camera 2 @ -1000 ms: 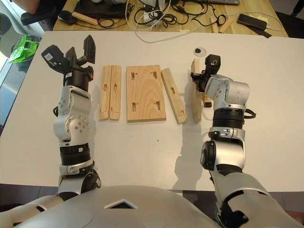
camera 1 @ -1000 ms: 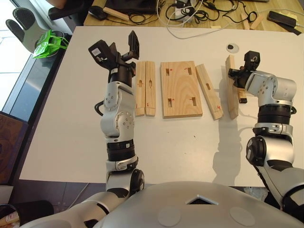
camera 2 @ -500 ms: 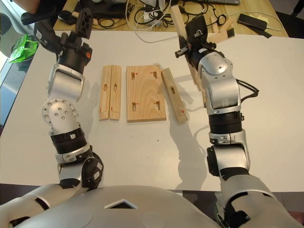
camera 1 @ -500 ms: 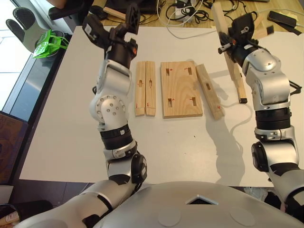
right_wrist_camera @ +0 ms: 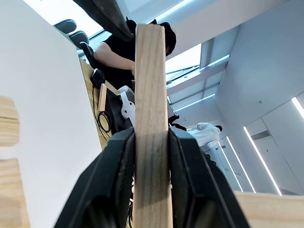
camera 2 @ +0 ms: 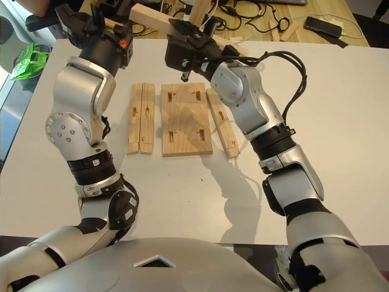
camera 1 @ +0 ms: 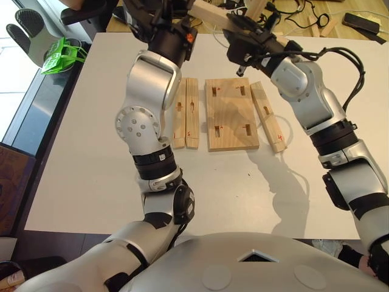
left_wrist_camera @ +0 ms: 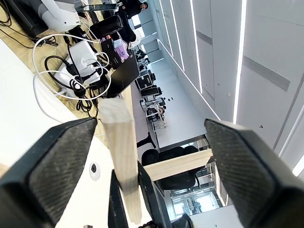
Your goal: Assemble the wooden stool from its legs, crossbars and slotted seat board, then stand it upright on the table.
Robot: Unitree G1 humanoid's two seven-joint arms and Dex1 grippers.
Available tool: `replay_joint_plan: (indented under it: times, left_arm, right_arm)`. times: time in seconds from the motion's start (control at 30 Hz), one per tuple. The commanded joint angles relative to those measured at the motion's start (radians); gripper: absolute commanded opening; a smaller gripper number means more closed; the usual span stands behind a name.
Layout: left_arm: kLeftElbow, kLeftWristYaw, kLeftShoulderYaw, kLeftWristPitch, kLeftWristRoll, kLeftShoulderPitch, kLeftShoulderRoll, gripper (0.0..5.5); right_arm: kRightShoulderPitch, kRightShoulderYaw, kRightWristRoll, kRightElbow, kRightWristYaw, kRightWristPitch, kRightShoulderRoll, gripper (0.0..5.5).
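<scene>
Raised high, the wooden leg (camera 2: pixel 155 19) runs crosswise, right gripper (right_wrist_camera: pixel 152 161) pinching it, left gripper (left_wrist_camera: pixel 142 156) spread around its end

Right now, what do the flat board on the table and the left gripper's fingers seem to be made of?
Board: pale wood, probably pine, with visible grain lines and no shine, so it looks unvarnished.
Left gripper fingers: black and matte with a fine dotted texture, likely rubber or textured plastic; I cannot tell which.
</scene>
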Motion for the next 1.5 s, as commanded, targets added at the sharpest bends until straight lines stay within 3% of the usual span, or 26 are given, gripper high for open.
replay_joint_plan:
  times: [0.03, 0.7, 1.07, 1.1, 1.37, 1.5]
  left_arm:
    - [-0.007, 0.063, -0.046, -0.051, -0.014, -0.013, -0.137, 4.17]
    - [0.029, 0.112, -0.096, -0.170, 0.022, 0.002, -0.080, 1.20]
    - [0.021, 0.124, -0.111, -0.171, 0.058, 0.003, -0.064, 1.15]
    - [0.022, 0.125, -0.111, -0.171, 0.057, 0.003, -0.065, 1.15]
    - [0.024, 0.124, -0.088, -0.212, 0.083, -0.008, -0.070, 1.02]
    - [0.021, 0.089, -0.095, -0.221, 0.189, -0.005, -0.005, 1.02]
  right_arm:
    - [-0.035, 0.000, -0.011, 0.014, 0.005, -0.034, 0.035, 0.97]
    - [0.006, 0.019, -0.070, -0.016, 0.034, -0.110, 0.042, 0.97]
    - [0.037, 0.074, -0.102, -0.025, 0.086, -0.201, -0.018, 0.97]
    - [0.044, 0.081, -0.102, -0.025, 0.094, -0.217, -0.030, 1.37]
    - [0.099, 0.069, -0.057, -0.052, 0.166, -0.342, -0.104, 2.57]
    - [0.173, 0.048, 0.035, -0.134, 0.238, -0.383, -0.143, 3.20]
